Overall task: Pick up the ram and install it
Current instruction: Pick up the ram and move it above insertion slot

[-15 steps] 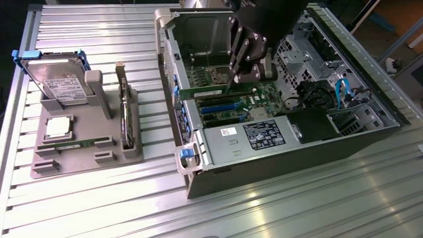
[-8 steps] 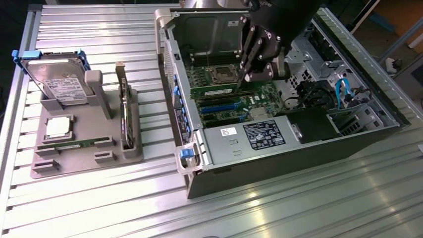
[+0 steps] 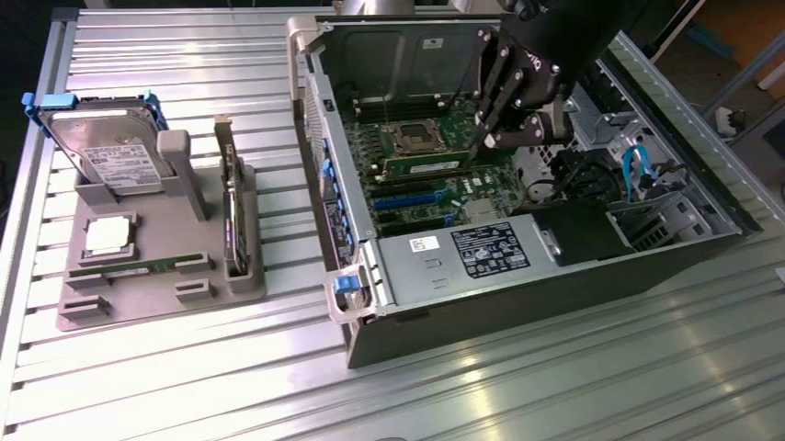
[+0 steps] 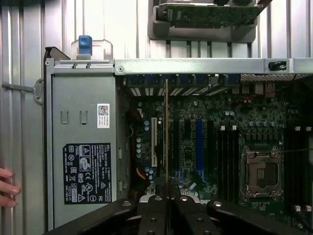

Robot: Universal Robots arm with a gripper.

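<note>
The ram (image 3: 429, 166) is a thin green stick inside the open computer case (image 3: 322, 184), just over the motherboard (image 3: 457, 197) beside the processor socket (image 3: 411, 138). My gripper (image 3: 488, 145) reaches down into the case from the exterior view's upper right and is shut on the end of the ram. In the wrist view the ram (image 4: 166, 137) appears edge-on as a thin line running out from between my black fingers (image 4: 151, 215), between a white slot (image 4: 154, 142) and dark slots. I cannot tell whether it touches a slot.
The power supply (image 3: 479, 248) with its black label fills one end of the case. On the exterior view's left a grey holder (image 3: 160, 303) carries a hard drive (image 3: 117, 152), a silver chip (image 3: 108, 236) and a dark card on edge (image 3: 233, 211). A person's fingers (image 4: 7, 188) rest near the case.
</note>
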